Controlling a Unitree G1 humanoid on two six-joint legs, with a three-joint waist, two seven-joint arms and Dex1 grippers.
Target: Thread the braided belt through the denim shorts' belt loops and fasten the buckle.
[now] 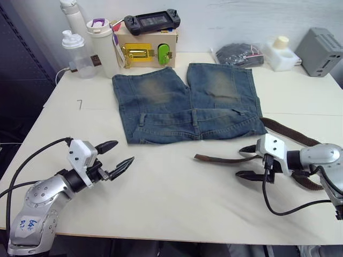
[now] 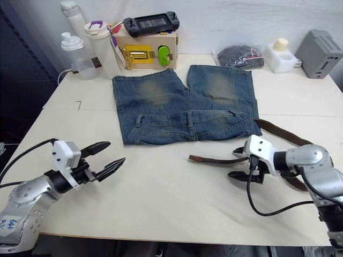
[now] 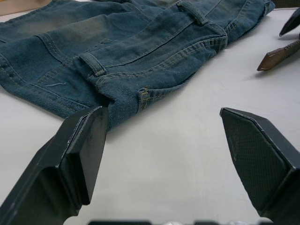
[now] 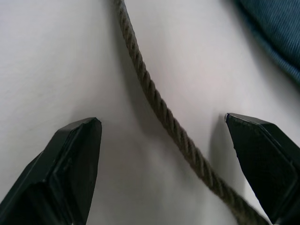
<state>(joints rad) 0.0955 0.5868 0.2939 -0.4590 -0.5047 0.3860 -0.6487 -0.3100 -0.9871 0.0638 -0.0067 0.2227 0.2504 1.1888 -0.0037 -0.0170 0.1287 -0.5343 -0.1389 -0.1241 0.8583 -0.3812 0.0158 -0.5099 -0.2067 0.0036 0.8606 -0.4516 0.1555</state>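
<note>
Currently, head views: the faded blue denim shorts (image 1: 187,104) lie flat mid-table, waistband toward the robot. The dark brown braided belt (image 1: 286,133) runs off the shorts' 4 o'clock corner, loops back behind the right arm, and its smooth leather tip (image 1: 202,157) lies on the table just below the waistband. The right gripper (image 1: 247,161) sits at the shorts' 5 o'clock, fingers spread wide with the strap between them, nothing clamped. The left gripper (image 1: 119,156) hovers at the shorts' 7 o'clock, also wide open and empty. Buckle: can't make it out.

Step in hand looks like grabbing the strap near the tip. I'd close on it close behind the leather end so little floppy length leads into the first loop, and bring the left in to lift that loop.

Left wrist view: black fingers (image 3: 77,161) apart, the waistband corner just beyond them. Belt loops (image 3: 93,63) visible here: two.

Right wrist view: the woven strap passes diagonally between the open pads (image 4: 72,161), touching neither.

Count: one pair of shorts, one belt, two grippers, three loops visible in the head views.
</note>
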